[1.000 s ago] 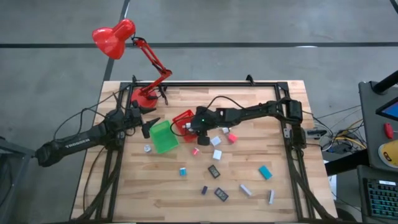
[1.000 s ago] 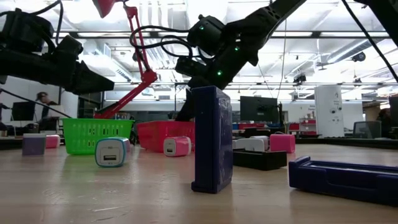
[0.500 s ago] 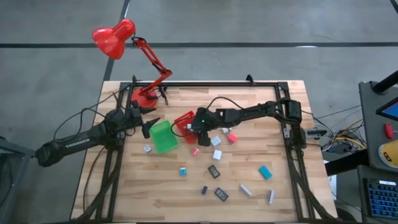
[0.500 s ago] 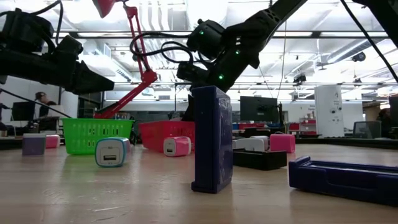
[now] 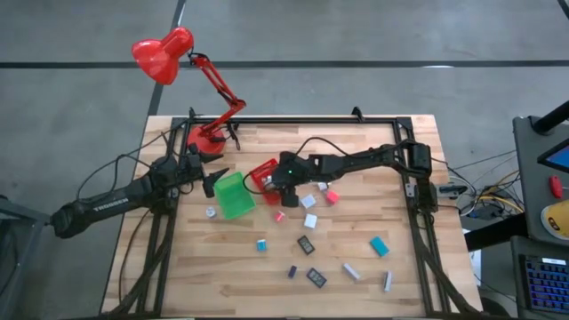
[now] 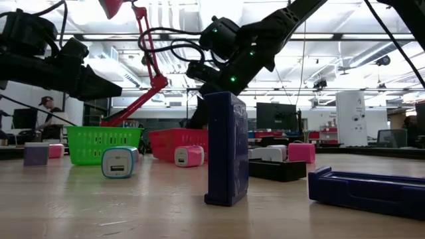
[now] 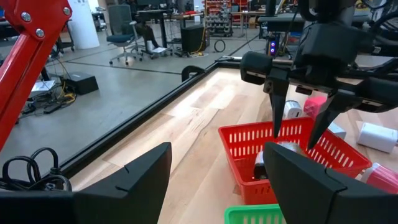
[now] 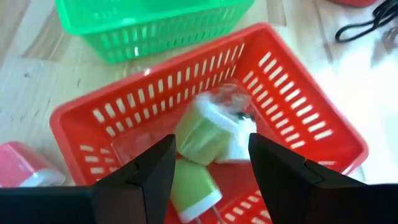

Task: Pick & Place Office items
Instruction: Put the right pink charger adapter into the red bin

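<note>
My right gripper point(image 5: 269, 180) hangs open over the red bin point(image 5: 260, 169), its fingers pointing down into it point(image 7: 301, 124). In the right wrist view a green and white block point(image 8: 208, 134) shows blurred between the open fingers, inside the red bin point(image 8: 298, 93). A second green and white block point(image 8: 193, 193) lies beside it. My left gripper point(image 5: 213, 178) waits open at the left side of the green bin point(image 5: 233, 197). Other office items lie scattered on the table: a pink cube point(image 5: 331, 196), a white block point(image 5: 308, 201), a teal block point(image 5: 380, 246), and black pieces point(image 5: 306, 244).
A red desk lamp point(image 5: 209, 133) stands at the far left of the table, its head out past the edge. More small items lie toward the near edge point(image 5: 316, 277). In the low view a dark blue block point(image 6: 227, 149) stands upright close to the camera.
</note>
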`<control>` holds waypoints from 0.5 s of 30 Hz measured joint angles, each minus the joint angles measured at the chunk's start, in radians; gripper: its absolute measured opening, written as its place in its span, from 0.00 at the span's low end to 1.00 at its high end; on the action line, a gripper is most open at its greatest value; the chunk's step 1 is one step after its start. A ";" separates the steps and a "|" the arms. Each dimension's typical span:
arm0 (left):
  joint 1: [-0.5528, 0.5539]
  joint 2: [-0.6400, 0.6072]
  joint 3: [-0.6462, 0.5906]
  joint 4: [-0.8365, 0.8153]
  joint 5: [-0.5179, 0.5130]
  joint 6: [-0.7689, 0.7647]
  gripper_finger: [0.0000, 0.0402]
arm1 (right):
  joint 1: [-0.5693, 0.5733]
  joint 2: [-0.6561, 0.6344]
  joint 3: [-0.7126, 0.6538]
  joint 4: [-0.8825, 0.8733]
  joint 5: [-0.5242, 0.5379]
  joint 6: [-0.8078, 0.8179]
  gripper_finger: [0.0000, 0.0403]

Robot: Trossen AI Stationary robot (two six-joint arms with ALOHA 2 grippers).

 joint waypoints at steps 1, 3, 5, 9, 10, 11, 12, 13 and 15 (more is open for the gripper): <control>0.000 0.000 0.000 0.000 0.000 0.000 0.64 | 0.000 -0.001 0.000 0.007 0.000 -0.001 0.50; 0.000 0.000 0.000 0.000 0.000 0.000 0.64 | 0.000 -0.005 0.000 0.008 0.000 -0.002 0.50; 0.000 0.000 0.000 0.000 0.000 0.000 0.64 | 0.000 -0.008 0.000 0.011 0.000 -0.002 0.50; 0.000 0.000 0.000 0.000 0.000 0.000 0.64 | 0.000 -0.024 0.000 0.010 0.000 -0.001 0.50; 0.000 0.000 0.000 0.000 0.000 0.000 0.64 | 0.000 -0.030 -0.001 0.009 0.000 0.000 0.50; 0.000 0.000 0.000 0.000 0.000 0.000 0.64 | 0.002 -0.039 -0.001 0.012 0.000 0.002 0.50; 0.000 0.000 0.000 0.000 0.000 0.000 0.64 | 0.004 -0.047 -0.001 0.016 0.000 0.006 0.50; 0.000 0.000 0.000 0.000 0.000 0.000 0.64 | 0.007 -0.050 -0.001 0.027 0.000 0.006 0.50; 0.000 0.000 0.000 0.000 0.000 0.000 0.64 | 0.011 -0.058 -0.001 0.037 0.002 0.008 0.50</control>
